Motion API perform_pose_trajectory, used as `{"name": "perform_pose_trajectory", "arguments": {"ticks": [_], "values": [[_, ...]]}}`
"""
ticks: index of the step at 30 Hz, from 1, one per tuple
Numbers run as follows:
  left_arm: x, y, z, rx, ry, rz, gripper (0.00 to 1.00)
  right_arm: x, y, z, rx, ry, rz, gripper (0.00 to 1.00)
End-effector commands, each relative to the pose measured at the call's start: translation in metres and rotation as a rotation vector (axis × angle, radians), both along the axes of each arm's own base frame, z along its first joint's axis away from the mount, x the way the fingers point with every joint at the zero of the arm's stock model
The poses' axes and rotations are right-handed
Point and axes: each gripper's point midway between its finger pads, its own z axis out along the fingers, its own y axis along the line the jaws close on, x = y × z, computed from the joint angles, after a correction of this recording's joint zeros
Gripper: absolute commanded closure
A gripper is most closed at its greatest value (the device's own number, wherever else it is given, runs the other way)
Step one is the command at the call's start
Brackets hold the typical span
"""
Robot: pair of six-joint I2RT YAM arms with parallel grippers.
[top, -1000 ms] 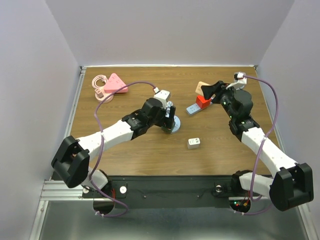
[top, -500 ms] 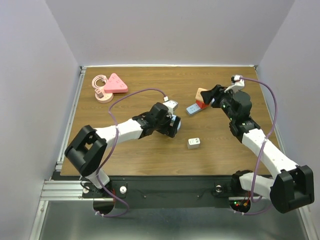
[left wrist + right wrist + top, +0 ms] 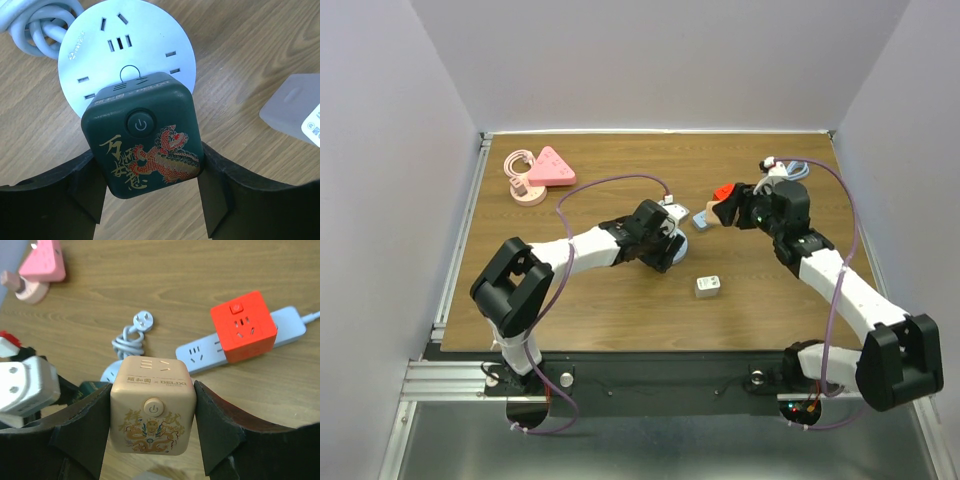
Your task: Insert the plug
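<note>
Your left end effector (image 3: 150, 167) clasps the green cube plug (image 3: 147, 145), which sits over the round white socket (image 3: 125, 50) just ahead. Press straight in, without tilting. Your right end effector (image 3: 152, 390) grips the beige cube (image 3: 151, 412).

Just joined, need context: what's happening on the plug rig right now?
The left claw straddles a dark green cube-shaped plastic adapter with a dragon print, which sits on a white round plastic socket hub; whether it is gripped or fully seated, I cannot tell. The right claw holds a beige cube-shaped plastic adapter above the wooden table.
</note>
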Motion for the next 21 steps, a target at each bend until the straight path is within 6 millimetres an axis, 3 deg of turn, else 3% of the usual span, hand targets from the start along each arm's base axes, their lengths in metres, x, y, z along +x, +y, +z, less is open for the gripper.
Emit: {"name": "perform_pose_trajectory", "arguments": {"ticks": [1, 5, 10, 14, 21], "values": [[-0.01, 0.008, -0.007, 0.084, 0.021, -0.093, 0.89, 0.008, 0.008, 0.004, -0.025, 0.003, 0.054, 0.99], [-0.026, 0.005, -0.009, 0.104, 0.054, -0.216, 0.99, 0.018, 0.01, -0.008, -0.041, 0.036, 0.05, 0.99], [-0.041, 0.023, -0.032, 0.266, 0.118, -0.303, 0.99, 0.031, 0.012, -0.01, -0.051, 0.043, 0.047, 0.99], [-0.045, 0.036, -0.038, 0.333, 0.139, -0.313, 0.96, 0.035, 0.012, -0.015, -0.057, 0.056, 0.042, 1.0], [-0.038, 0.038, -0.018, 0.334, 0.082, -0.264, 0.52, 0.028, 0.01, -0.02, -0.062, 0.061, 0.045, 1.0]]}}
